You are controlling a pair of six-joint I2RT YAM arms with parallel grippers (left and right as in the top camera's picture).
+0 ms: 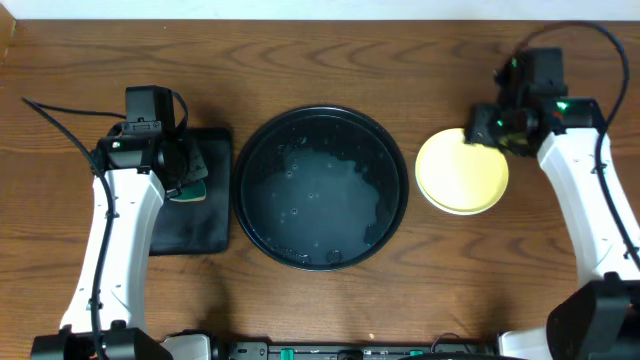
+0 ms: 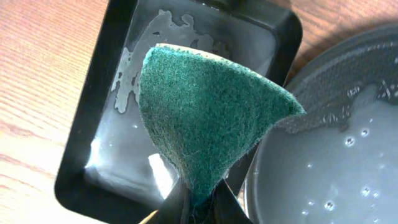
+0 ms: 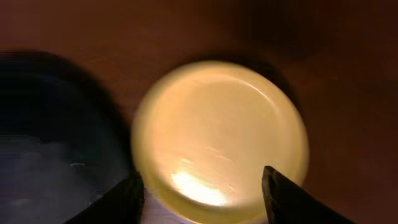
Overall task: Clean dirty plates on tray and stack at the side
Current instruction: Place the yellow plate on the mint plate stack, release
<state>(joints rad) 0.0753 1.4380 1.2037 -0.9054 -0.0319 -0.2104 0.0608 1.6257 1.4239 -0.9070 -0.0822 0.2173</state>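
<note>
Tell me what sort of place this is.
Probably a robot test bench set up as a dishwashing station: a wooden table bears a round black tray holding water, the left gripper pinches a green sponge, and a yellow plate sits aside.

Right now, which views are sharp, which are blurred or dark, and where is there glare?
Overhead: sharp and evenly lit, with pale glare on the wet round tray. Left wrist: the green sponge is in focus, with bright reflections on the rectangular tray. Right wrist: dark and blurred, with one bright highlight on the yellow plate.
</note>
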